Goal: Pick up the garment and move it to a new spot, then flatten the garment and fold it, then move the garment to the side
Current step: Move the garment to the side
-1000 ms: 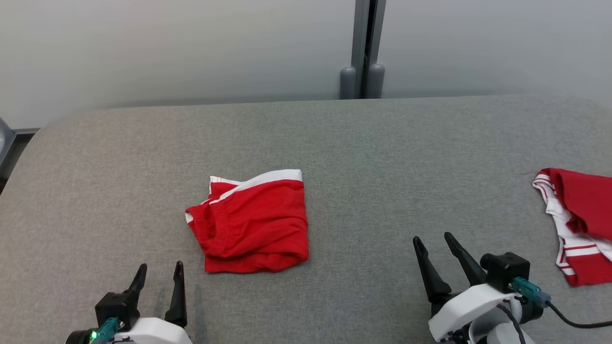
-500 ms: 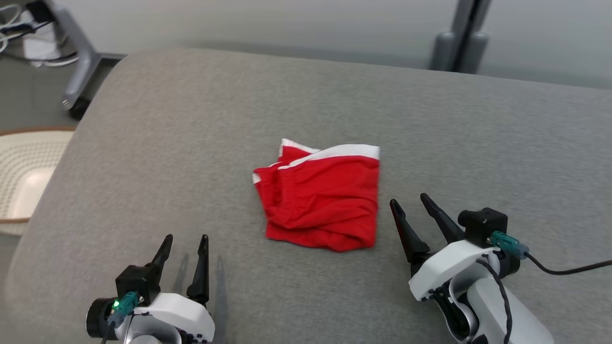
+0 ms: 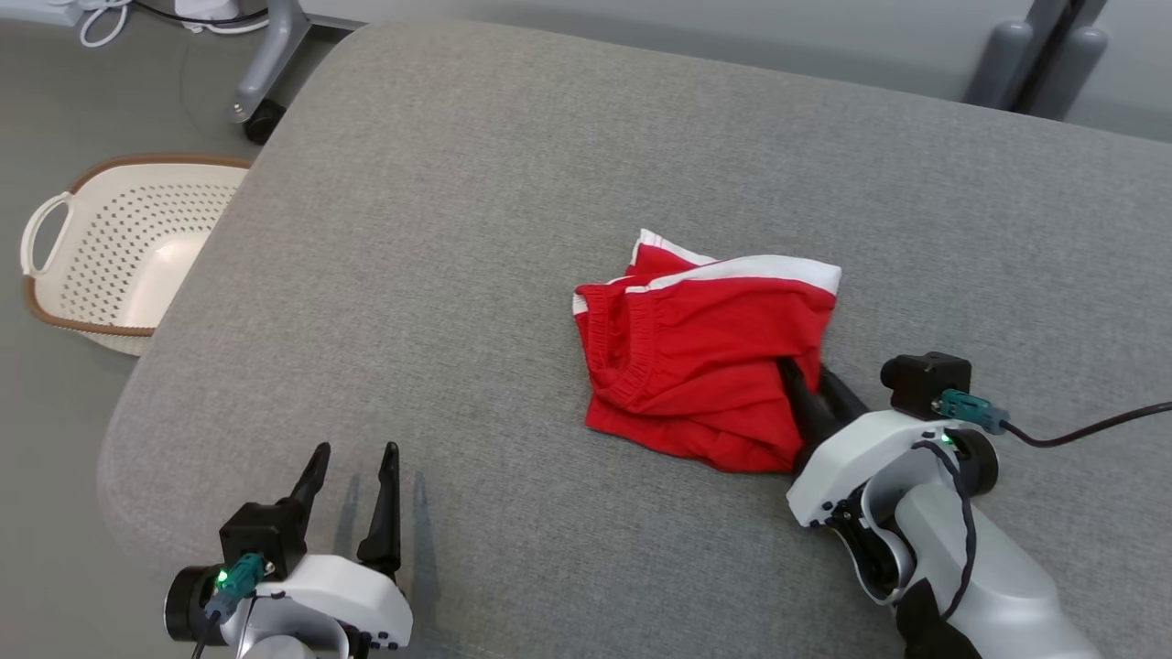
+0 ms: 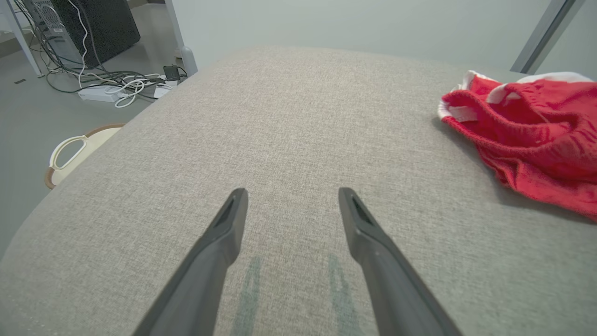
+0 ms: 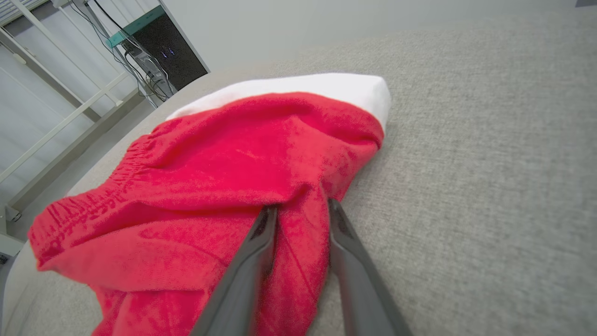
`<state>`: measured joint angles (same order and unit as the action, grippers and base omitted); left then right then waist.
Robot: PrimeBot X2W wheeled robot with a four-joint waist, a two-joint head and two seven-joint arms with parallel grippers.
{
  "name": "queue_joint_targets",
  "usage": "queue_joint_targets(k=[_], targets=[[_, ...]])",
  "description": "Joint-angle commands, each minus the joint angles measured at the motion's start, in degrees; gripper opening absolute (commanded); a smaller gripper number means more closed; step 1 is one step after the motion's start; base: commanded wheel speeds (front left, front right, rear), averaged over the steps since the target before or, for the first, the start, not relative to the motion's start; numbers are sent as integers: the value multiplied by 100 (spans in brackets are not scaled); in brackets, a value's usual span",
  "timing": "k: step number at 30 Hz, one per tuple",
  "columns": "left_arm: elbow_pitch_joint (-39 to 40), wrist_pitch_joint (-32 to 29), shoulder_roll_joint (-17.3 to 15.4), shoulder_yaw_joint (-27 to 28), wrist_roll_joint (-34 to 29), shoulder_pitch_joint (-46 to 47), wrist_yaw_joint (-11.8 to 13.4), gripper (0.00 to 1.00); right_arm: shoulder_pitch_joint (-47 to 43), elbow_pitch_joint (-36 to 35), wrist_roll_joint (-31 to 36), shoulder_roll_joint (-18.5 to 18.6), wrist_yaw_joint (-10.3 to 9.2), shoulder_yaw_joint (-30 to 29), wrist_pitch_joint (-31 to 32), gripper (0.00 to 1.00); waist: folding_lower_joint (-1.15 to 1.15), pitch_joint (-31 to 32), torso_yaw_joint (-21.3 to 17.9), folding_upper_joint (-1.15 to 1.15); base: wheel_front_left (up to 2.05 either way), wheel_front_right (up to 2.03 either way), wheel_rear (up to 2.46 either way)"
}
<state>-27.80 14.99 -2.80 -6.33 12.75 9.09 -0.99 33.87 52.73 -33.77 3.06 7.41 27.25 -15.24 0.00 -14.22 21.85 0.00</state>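
On the grey counter (image 3: 458,183), a fold of the red shorts (image 3: 705,357) is pinched in the narrow right tool (image 5: 301,206); the left tool (image 3: 356,448) is held wide, with the shorts well off to its right.

The tips of the right end effector (image 3: 810,389) vanish under a fold of the red cloth garment with a white band (image 3: 696,366); whether they pinch it is unclear. In the left wrist view, the grey fabric worktop (image 4: 280,116) hides most of the cream perforated basket (image 4: 74,149).
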Motion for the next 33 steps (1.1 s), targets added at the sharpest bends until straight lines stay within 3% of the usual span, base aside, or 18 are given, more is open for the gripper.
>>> queue_joint_targets(k=[1, 11, 26, 33], targets=[[70, 24, -15, -7, 21, 148, 11, 100, -87, 99, -121, -6, 12, 62, 21, 0, 0, 6, -116, 0, 0, 0, 0], [112, 24, -25, 28, -166, 188, -58, 100, -148, -291, -22, 16, 6, -189, 13, 0, 0, 194, -1123, 0, 0, 0, 0], [159, 24, -27, 190, -496, 260, -195, 100, -739, -1046, 305, -1, 7, -295, 13, 0, 0, 218, -3528, 0, 0, 0, 0], [130, 24, -24, 197, -608, 245, -278, 100, -839, -1291, 511, 4, 7, -208, 13, 0, 0, 130, -4352, 0, 0, 0, 0]])
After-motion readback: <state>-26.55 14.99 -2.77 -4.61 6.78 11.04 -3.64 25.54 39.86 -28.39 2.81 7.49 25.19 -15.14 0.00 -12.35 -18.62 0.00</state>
